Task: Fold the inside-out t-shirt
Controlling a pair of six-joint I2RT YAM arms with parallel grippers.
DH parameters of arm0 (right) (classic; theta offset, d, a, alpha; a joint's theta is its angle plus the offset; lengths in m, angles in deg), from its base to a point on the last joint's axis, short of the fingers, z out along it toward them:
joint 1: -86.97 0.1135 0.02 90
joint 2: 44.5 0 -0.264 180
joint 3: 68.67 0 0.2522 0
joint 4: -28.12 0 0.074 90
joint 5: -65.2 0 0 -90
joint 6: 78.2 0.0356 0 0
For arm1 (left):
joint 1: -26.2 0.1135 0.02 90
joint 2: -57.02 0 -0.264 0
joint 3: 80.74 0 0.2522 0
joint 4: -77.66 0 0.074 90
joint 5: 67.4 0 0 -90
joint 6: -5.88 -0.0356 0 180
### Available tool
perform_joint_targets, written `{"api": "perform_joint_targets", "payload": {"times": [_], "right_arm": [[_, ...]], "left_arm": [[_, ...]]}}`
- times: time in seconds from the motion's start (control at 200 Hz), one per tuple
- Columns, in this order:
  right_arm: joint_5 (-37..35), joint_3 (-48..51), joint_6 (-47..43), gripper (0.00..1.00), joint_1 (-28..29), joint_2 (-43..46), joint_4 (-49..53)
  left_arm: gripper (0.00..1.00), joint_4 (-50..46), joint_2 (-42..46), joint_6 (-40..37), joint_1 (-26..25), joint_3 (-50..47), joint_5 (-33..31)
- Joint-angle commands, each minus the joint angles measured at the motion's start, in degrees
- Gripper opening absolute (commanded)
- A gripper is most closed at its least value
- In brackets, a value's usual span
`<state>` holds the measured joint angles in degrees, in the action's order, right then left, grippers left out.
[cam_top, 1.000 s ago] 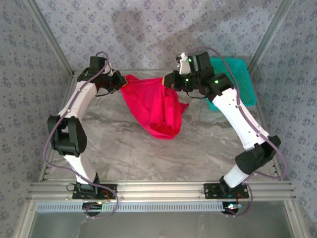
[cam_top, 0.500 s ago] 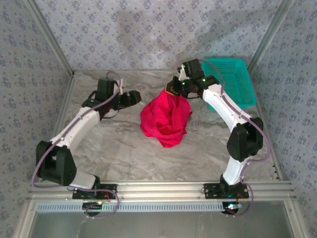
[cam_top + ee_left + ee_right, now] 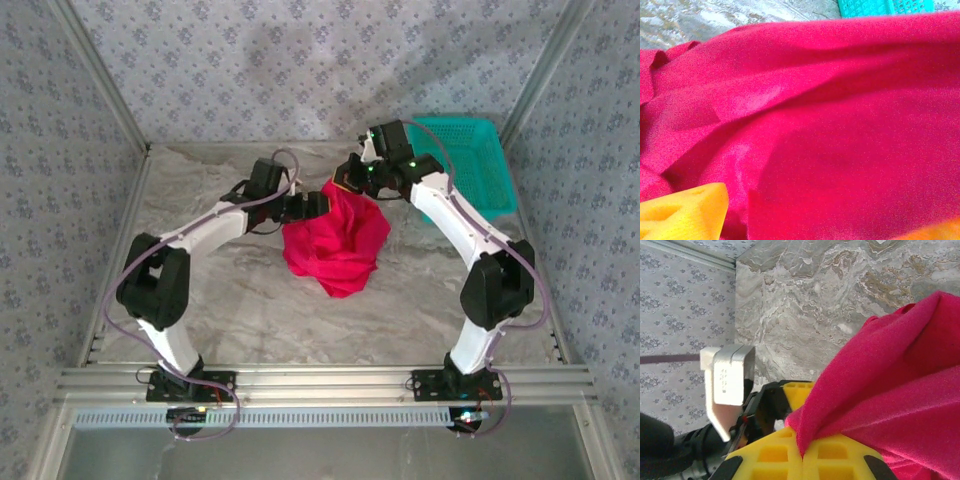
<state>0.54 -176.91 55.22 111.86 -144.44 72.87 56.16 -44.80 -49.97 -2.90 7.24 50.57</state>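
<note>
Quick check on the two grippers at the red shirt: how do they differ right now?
The right gripper is shut, pinching a fold of the t-shirt. The left gripper is open, its fingers spread wide with cloth ahead of them and nothing pinched. The right gripper is at the shirt's top edge, with the cloth bunched below it, while the left gripper is at the shirt's upper left side. Both have yellow fingers and are right at the shirt.

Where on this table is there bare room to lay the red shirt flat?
Bare marble lies between the t-shirt and the near rail, flanked by the left arm and right arm. Crowded: the back, around t-shirt, jaws and teal basket.
</note>
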Motion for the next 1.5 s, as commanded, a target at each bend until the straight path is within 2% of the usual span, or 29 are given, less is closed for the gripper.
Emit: {"api": "perform_joint_targets", "payload": {"times": [0.0,0.04,0.07,0.08,0.14,0.16,0.2,0.23,0.265,0.36,0.465,0.635,0.7,0.75,0.775,0.855,0.929,1.059,1.189,1.279,1.324,1.464,1.494], "right_arm": [[1.02,0.72,0.81,0.00,0.02,2.56,-1.24],[1.17,1.08,0.55,0.00,-0.31,2.78,-0.96],[1.39,1.51,0.24,0.00,-0.77,2.98,-0.38],[1.53,1.71,0.12,0.00,-0.92,2.99,-0.20],[2.10,3.16,-1.06,0.00,-2.65,3.93,1.35],[2.04,3.76,-1.76,0.09,-3.35,4.34,2.19],[1.31,5.46,-3.61,0.31,-4.55,5.33,3.19],[0.17,6.86,-4.90,0.40,-5.28,6.17,5.42],[-1.54,8.87,-6.00,0.47,-5.82,7.44,6.10],[-2.42,14.87,-6.33,0.54,-5.76,10.49,3.74],[-1.52,18.86,-6.15,0.62,-2.97,10.71,-1.76],[-4.79,18.87,-4.10,0.65,4.31,2.56,-6.98],[-5.72,18.12,-3.11,0.63,6.74,-2.63,-9.25],[-6.06,17.12,-2.82,0.56,8.35,-6.64,-10.39],[-6.67,16.48,-2.95,0.51,9.21,-8.51,-10.60],[-10.38,15.14,-3.73,0.18,12.13,-12.82,-9.63],[-14.94,15.85,-4.21,0.00,13.57,-14.29,-8.75],[-19.05,20.74,-4.61,0.00,13.30,-11.62,-9.88],[-17.39,29.35,-5.50,0.00,11.98,-3.67,-16.32],[-15.65,33.73,-5.86,0.05,10.98,1.49,-20.36],[-14.84,35.09,-5.85,0.13,10.61,3.73,-21.74],[-12.67,37.43,-2.99,0.58,9.66,9.21,-27.61],[-12.47,37.21,-2.51,0.64,9.72,9.70,-28.67]], "left_arm": [[0.62,5.67,-2.24,2.58,-1.46,4.52,3.31],[0.33,7.61,-3.01,4.39,-1.40,5.03,4.87],[0.03,8.59,-3.36,5.90,-1.19,5.49,5.64],[0.00,8.75,-3.40,6.40,-1.10,5.65,5.77],[0.00,8.91,-3.43,9.27,0.01,7.04,6.74],[0.00,9.04,-3.28,10.21,0.52,7.50,7.39],[0.00,9.28,-2.76,12.26,1.75,8.66,8.71],[0.00,9.11,-2.31,13.62,2.71,9.64,9.37],[0.00,8.84,-1.71,14.91,3.74,10.86,10.01],[0.00,6.22,-0.36,16.79,5.28,14.61,9.60],[0.00,3.63,-0.20,17.94,5.28,18.33,9.38],[0.00,3.75,-0.78,21.73,5.24,20.62,7.30],[0.00,4.06,-1.53,23.36,5.20,22.48,7.02],[0.00,3.82,-2.24,24.45,5.20,24.78,6.72],[0.00,3.52,-2.59,24.93,5.28,26.35,6.51],[0.00,0.87,-4.51,25.94,5.37,33.55,5.63],[0.00,-4.43,-7.11,26.36,5.63,43.31,4.85],[0.00,-13.31,-11.09,25.90,5.64,57.65,3.79],[0.00,-16.28,-11.83,24.76,5.28,59.77,3.58],[0.00,-15.80,-11.46,25.07,5.28,57.28,3.51],[0.00,-14.55,-11.11,25.50,5.20,55.58,3.50],[0.00,-12.87,-9.83,25.55,4.69,51.75,1.87],[0.00,-12.73,-9.58,25.53,4.52,51.16,1.43]]}}
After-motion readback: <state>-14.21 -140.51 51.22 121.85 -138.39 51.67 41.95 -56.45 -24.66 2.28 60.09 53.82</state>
